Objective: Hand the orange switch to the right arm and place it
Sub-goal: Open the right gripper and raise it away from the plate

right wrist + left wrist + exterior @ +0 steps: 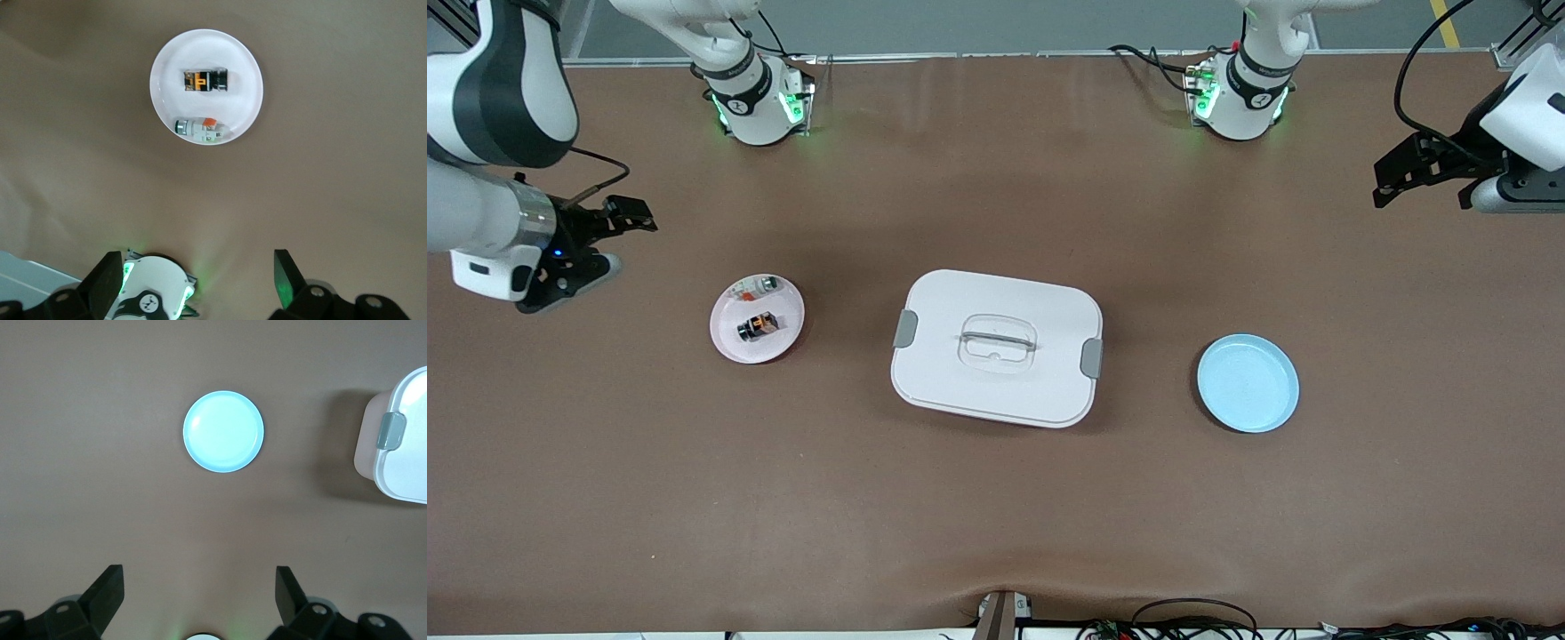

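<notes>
Orange-brown on one face and black elsewhere, the orange switch (757, 325) lies on the white plate (729, 342) toward the right arm's end of the tabletop (996, 498). Beside it on that plate, farther from the front camera, lies a pale whitish part (760, 286) with orange and green bits.

Task status: all steps appear done. The switch is ungrasped, the transfer between arms appears to have taken place, and the blue plate (1247, 383) toward the left arm's end holds nothing. The white lidded box (996, 347) sits between the two plates.

Gripper status:
- Left gripper (1416, 172): over bare tabletop at the left arm's end, fingers spread wide, holding nothing. The left wrist view shows the blue plate below.
- Right gripper (609, 238): over bare tabletop at the right arm's end, near the white plate, fingers spread wide, holding nothing.

Switch orientation: in the front view, the long axis runs roughly from 8 o'clock to 2 o'clock. The orange-marked end points toward 2 o'clock, the plain black end toward 8 o'clock. The part lies flat on its side.

Remaining, by judgement: only the right arm's withdrawal.
</notes>
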`<state>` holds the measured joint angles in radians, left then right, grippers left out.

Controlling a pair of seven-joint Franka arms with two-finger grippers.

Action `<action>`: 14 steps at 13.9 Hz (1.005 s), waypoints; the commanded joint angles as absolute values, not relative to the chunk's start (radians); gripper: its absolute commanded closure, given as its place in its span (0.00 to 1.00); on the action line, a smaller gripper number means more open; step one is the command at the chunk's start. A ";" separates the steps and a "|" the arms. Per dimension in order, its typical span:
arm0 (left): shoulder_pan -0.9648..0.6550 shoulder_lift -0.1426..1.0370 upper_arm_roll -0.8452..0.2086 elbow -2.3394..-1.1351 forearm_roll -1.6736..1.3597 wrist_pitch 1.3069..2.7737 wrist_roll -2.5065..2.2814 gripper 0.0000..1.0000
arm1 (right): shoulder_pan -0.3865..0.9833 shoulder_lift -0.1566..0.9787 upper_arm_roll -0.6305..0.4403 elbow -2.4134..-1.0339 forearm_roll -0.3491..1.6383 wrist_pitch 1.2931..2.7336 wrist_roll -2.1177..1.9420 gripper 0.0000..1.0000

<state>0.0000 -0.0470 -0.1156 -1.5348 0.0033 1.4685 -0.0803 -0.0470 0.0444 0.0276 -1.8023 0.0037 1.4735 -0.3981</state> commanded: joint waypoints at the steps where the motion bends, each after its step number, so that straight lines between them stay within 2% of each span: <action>1: 0.005 -0.052 -0.117 -1.525 0.009 1.459 -0.058 0.00 | -0.069 0.055 0.041 -1.757 -0.003 1.422 -0.200 0.00; 4: 0.011 -0.051 -0.115 -1.522 0.006 1.459 -0.066 0.00 | -0.069 0.061 0.045 -1.695 -0.003 1.385 -0.158 0.00; 7: 0.021 -0.029 -0.115 -1.482 -0.002 1.457 -0.071 0.00 | -0.075 0.086 0.044 -1.571 -0.017 1.286 -0.152 0.00; 14: 0.020 -0.028 -0.115 -1.476 0.006 1.454 -0.075 0.00 | -0.098 0.097 0.040 -1.428 -0.005 1.285 -0.149 0.00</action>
